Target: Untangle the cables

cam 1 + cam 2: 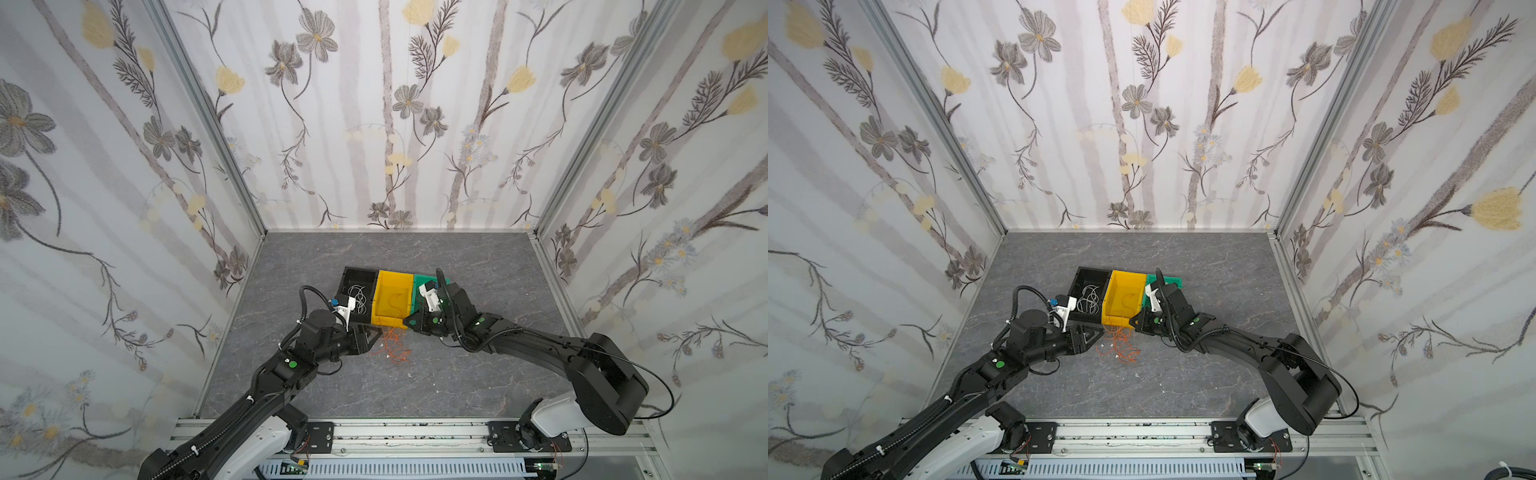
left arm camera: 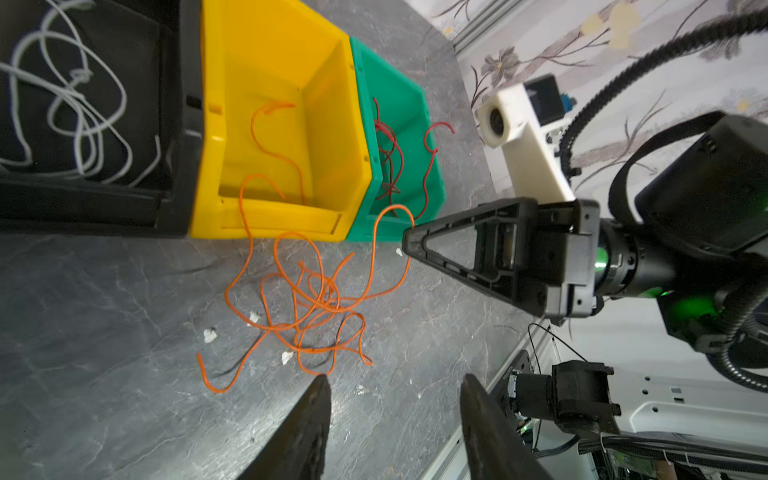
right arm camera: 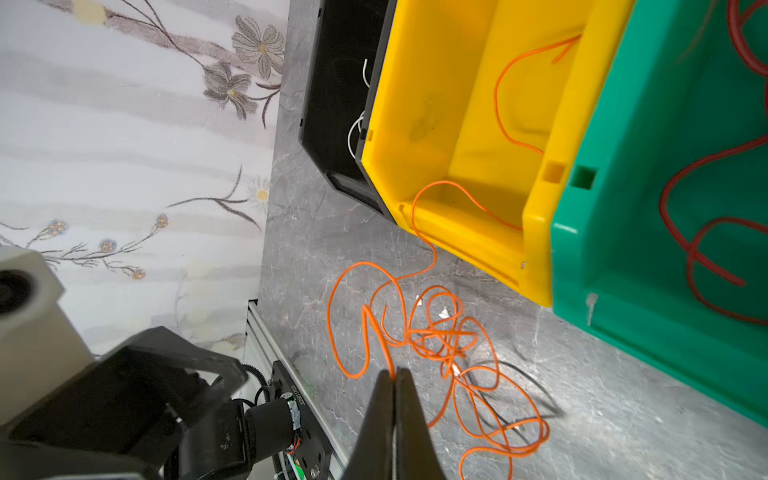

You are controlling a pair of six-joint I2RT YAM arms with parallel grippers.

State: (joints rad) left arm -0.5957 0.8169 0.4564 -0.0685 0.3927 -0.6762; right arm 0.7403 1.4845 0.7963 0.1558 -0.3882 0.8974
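right gripper (image 3: 394, 372) pinched tight on an orange cable (image 3: 440, 332); left gripper (image 2: 395, 379) half spread, empty, tangle just ahead.

Yellow bin (image 2: 332, 124) — glossy plastic; tabletop (image 2: 104, 311) — matt, stone-look.

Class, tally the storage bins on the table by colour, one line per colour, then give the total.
black bin: 1
yellow bin: 1
green bin: 1
Total: 3
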